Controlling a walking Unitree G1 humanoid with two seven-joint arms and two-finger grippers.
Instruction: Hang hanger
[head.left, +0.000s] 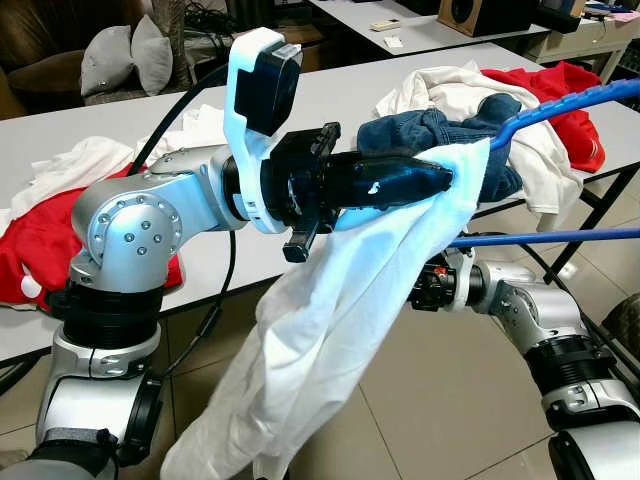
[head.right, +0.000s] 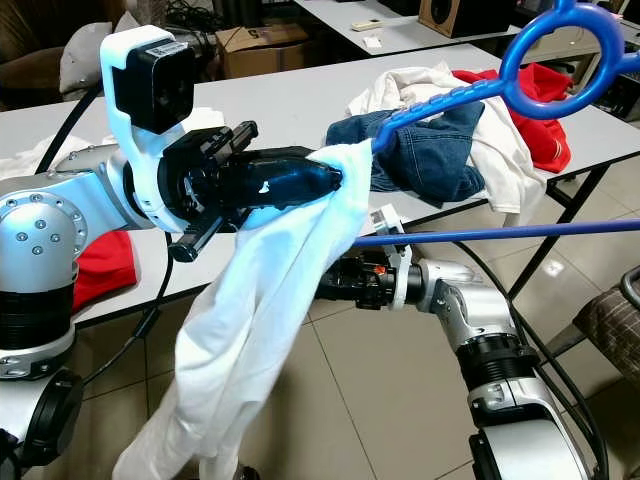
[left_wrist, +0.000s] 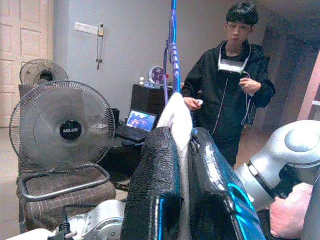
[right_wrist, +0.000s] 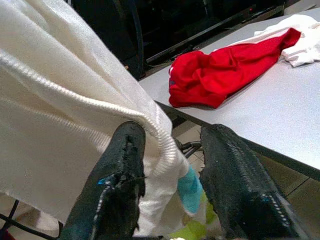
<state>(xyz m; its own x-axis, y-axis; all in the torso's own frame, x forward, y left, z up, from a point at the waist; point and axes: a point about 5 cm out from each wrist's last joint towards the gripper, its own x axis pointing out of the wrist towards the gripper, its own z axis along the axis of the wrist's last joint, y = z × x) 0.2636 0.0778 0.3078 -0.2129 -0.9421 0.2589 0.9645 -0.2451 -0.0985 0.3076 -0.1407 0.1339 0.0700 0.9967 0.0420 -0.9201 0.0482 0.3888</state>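
Here we record the left gripper (head.left: 425, 180) raised in front of the robot, its two black fingers clamped on a bunched fold of a white garment (head.left: 330, 330). The cloth hangs down from that grip toward the tiled floor (head.right: 380, 400). In the left wrist view the fabric is pinched between both fingers (left_wrist: 155, 190).

Just below and behind the hanging cloth we find the right gripper (right_wrist: 170, 165). Its fingers stand apart, with a ribbed hem of the white garment lying between them against one finger; we do not see them closed on it.

The blue hanger (head.right: 480, 95) sits at the top of the garment. Its shoulder enters the cloth right at the left gripper, its ring-shaped hook rises to the right, and its lower bar (head.right: 500, 232) runs across above the right forearm.

Beyond, on the desk (head.left: 330, 95), a heap of denim (head.right: 430, 150), white and red clothing (head.right: 530, 110) lies toward its right edge, and more red clothing (head.left: 40, 250) lies at its left near edge.

In the left wrist view, a person (left_wrist: 230, 90) stands farther off, beyond a fan (left_wrist: 62, 127).
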